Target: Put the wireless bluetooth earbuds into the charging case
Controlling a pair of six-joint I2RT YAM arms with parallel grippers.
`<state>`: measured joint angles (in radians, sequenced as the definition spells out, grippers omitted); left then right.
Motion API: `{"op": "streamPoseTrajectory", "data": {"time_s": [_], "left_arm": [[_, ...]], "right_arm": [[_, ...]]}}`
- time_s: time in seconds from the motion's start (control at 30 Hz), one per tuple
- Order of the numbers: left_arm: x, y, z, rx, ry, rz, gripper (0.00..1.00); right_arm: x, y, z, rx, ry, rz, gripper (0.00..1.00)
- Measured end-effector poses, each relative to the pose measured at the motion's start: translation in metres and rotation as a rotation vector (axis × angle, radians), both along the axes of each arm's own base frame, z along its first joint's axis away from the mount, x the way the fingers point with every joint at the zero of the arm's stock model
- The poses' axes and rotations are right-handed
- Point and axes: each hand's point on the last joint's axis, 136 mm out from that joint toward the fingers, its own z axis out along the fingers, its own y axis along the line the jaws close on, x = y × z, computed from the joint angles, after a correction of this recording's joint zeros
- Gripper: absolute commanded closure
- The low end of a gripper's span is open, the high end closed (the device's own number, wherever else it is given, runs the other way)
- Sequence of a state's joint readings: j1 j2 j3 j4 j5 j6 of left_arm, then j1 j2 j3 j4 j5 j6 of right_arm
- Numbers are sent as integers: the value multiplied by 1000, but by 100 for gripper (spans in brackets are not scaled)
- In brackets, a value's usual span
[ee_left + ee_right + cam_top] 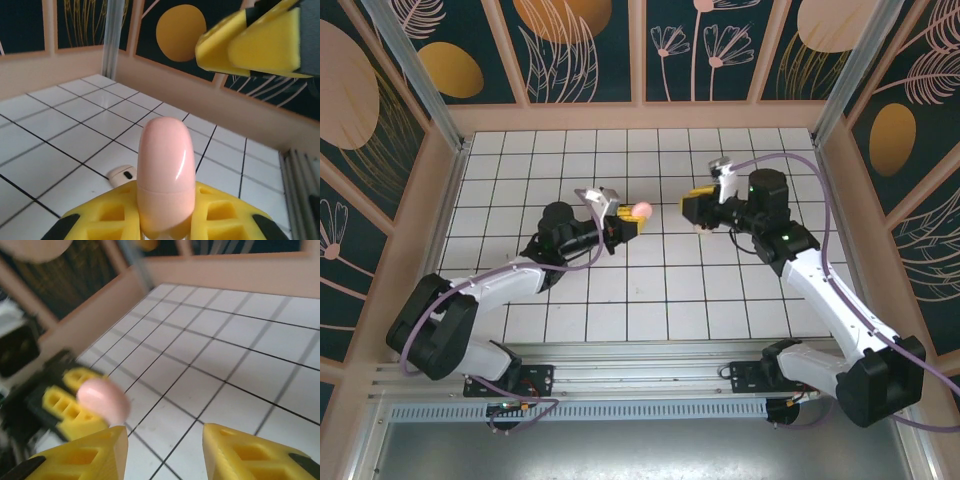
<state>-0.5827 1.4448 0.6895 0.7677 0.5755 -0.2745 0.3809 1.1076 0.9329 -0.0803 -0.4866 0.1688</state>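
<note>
My left hand [628,224] is pinched on the case [642,210], holding it clear of the worktop [580,300] near the middle of the grid. Seen from above, the case sticks out of that hand toward 2 o'clock, a small pink oval past the yellow fingers [620,232].

In my left wrist view the case [165,175] stands on end. Its lower part is wedged between the two fingers [220,215] and its rounded top points to 12 o'clock. A thin seam runs round it low down, and I cannot tell whether the lid is shut tight.

One earbud [123,174] lies on the white tile at 9 o'clock of the case's lower half. It sits on the worktop apart from both hands, pale with a dark spot on it.

My right hand [692,208] hangs at 3 o'clock of the case, near it but not touching, and it faces my left hand. In the left wrist view it [260,42] shows at 1 o'clock, above the case. In its own view the two fingers [90,455] stand spread with bare tile showing between them and nothing in the gap. The case [102,397] sits at 10 o'clock of that gap, blurred, in my left hand's grip.
</note>
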Motion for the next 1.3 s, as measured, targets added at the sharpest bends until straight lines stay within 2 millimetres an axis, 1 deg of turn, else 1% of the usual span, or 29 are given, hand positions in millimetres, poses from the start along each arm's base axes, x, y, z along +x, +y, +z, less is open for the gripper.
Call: {"op": "streamPoseTrajectory", "data": {"time_s": [0.1, 0.17, 0.23, 0.3, 0.33, 0.43, 0.53, 0.63, 0.77, 1.0, 1.13, 1.3], "left_arm": [[13, -16, 4, -48, 155, 29, 95], [22, -27, 5, -70, 259, 49, 95], [32, -42, 3, -81, 370, 61, 93], [42, -57, -3, -83, 483, 67, 93], [47, -64, -9, -80, 534, 74, 93], [58, -81, -36, -45, 694, 113, 93], [65, -92, -71, 19, 826, 160, 93], [70, -99, -100, 77, 918, 199, 92], [77, -102, -127, 137, 991, 245, 92], [88, -108, -151, 201, 1047, 282, 89], [89, -108, -164, 240, 1071, 297, 87], [90, -108, -180, 290, 1087, 307, 84]], "right_arm": [[18, -25, -5, 83, 118, -177, 56], [25, -37, -12, 124, 182, -265, 56], [26, -44, -20, 151, 226, -318, 57], [24, -49, -29, 169, 262, -357, 57], [23, -51, -32, 175, 274, -374, 57], [20, -58, -38, 191, 298, -419, 57], [18, -63, -39, 207, 304, -448, 57], [15, -65, -39, 214, 304, -460, 57], [11, -69, -38, 220, 300, -478, 57], [4, -73, -42, 223, 305, -489, 57], [1, -74, -46, 220, 314, -492, 58], [1, -74, -45, 223, 315, -492, 58]]}}
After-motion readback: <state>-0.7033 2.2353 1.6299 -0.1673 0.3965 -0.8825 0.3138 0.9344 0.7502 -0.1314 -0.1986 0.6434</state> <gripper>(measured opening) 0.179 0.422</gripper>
